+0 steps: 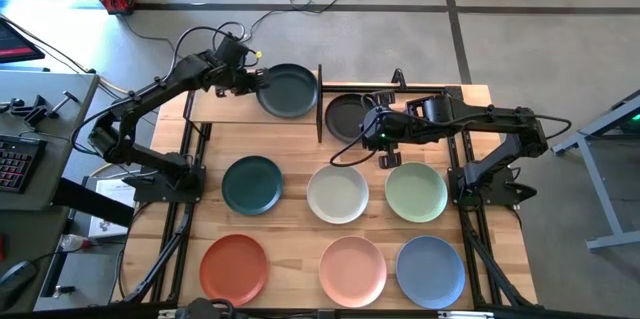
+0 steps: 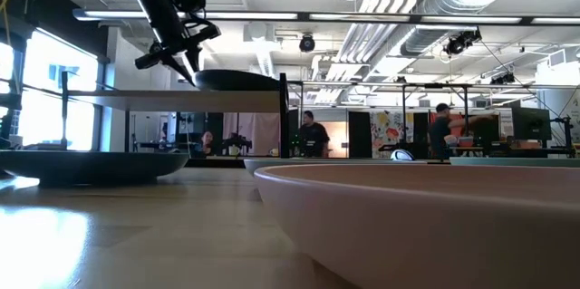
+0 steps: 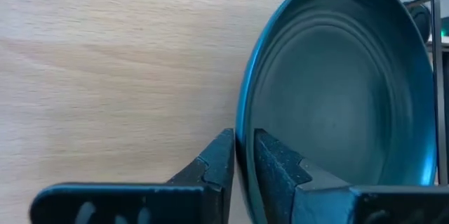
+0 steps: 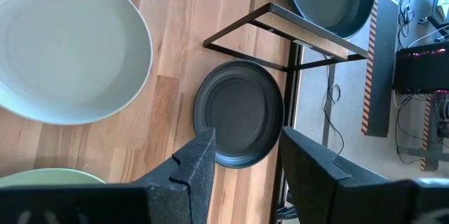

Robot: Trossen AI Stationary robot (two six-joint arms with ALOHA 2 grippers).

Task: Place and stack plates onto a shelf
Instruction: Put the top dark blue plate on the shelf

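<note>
Round matte plate (image 1: 287, 91) on light-wood shelf (image 1: 225, 106)

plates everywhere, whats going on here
Two robot arms are putting plates on a small wooden shelf at the far side of the table. The left gripper has its fingers on either side of the rim of a charcoal plate lying on the shelf board. The right gripper hangs open above the table near a second charcoal plate. Six more plates lie in two rows on the table, untouched.
</note>
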